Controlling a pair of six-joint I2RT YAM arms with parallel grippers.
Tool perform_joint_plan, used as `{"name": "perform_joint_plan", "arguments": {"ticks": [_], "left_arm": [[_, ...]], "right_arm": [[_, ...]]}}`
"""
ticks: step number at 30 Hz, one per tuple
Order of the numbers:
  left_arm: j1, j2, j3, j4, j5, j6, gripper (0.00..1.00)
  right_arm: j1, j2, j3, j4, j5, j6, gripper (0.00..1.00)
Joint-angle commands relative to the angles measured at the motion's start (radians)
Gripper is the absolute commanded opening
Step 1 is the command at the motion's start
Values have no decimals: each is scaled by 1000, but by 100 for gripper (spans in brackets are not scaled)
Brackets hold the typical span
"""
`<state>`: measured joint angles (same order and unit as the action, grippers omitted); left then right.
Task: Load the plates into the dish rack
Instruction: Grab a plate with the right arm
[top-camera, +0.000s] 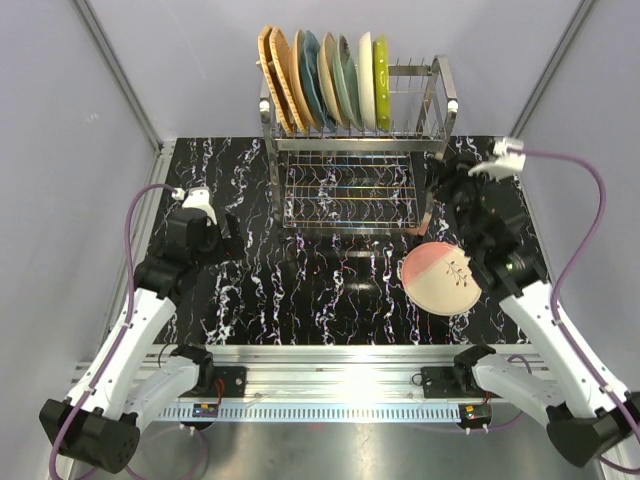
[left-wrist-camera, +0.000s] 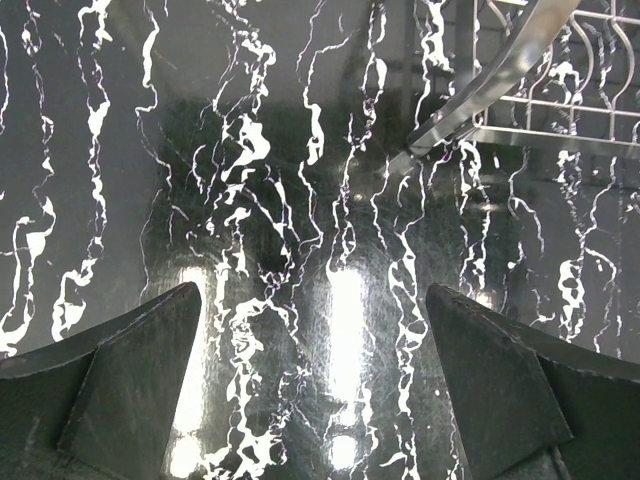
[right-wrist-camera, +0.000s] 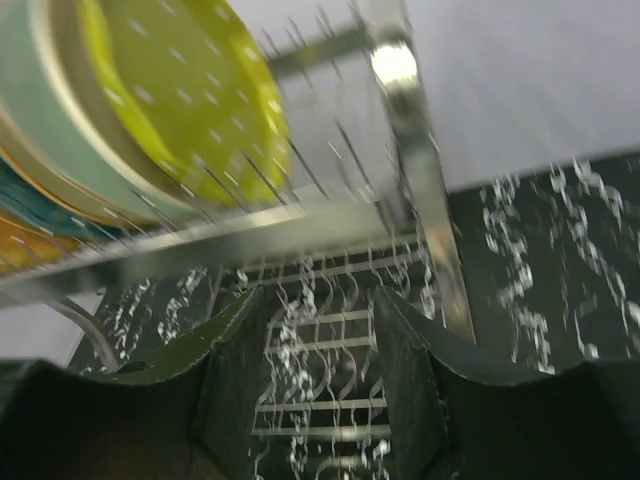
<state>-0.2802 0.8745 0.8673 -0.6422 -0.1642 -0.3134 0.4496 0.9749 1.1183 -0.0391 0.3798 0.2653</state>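
My main worry is the right claw (top-camera: 447, 183); it hangs close against the right end of the dish rack (top-camera: 440, 112), its fingers parted a moderate way with nothing between them, and I judge that a careless swing from there could strike the corner post and jolt the plates (top-camera: 320, 75) standing in the top tines; the yellow-green dotted plate (top-camera: 382, 72) is the nearest to it and would be first to rock. One pink-edged plate (top-camera: 441, 278) lies flat on the worktop (top-camera: 250, 295), just beside the right forearm and not yet loaded; lying flat it gives the fingers little rim to get under, so I expect a slip or a scrape along the marble surface if I come in too steep; and slotting it next to the dotted plate risks a clink between the two. The left claw (top-camera: 226, 236) sits wide and empty, well apart from all this. The overhead view alone shows me the flat plate and both arms; the right wrist view misses that plate entirely, but gives me the tines, the post and the dotted plate (right-wrist-camera: 190, 100) up close, though blurred; the left wrist view shows only the spread left claw (left-wrist-camera: 320, 385), bare worktop and a corner of the dish rack (left-wrist-camera: 520, 50).
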Motion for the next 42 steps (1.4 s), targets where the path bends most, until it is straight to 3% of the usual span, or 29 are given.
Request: {"name": "perform_joint_plan", "arguments": {"ticks": [1, 6, 18, 25, 42], "left_arm": [[6, -3, 16, 12, -20, 14, 99], [6, -11, 7, 22, 0, 19, 99], [6, -23, 4, 18, -25, 28, 99], [6, -14, 2, 16, -8, 28, 99], [6, -37, 2, 19, 5, 30, 99]], "right_arm": [[0, -73, -156, -105, 103, 200, 53], [1, -74, -331, -234, 87, 359, 50], [3, 108, -537, -136, -87, 460, 41], [15, 249, -509, -148, -143, 453, 45], [73, 429, -448, -208, -79, 450, 41]]}}
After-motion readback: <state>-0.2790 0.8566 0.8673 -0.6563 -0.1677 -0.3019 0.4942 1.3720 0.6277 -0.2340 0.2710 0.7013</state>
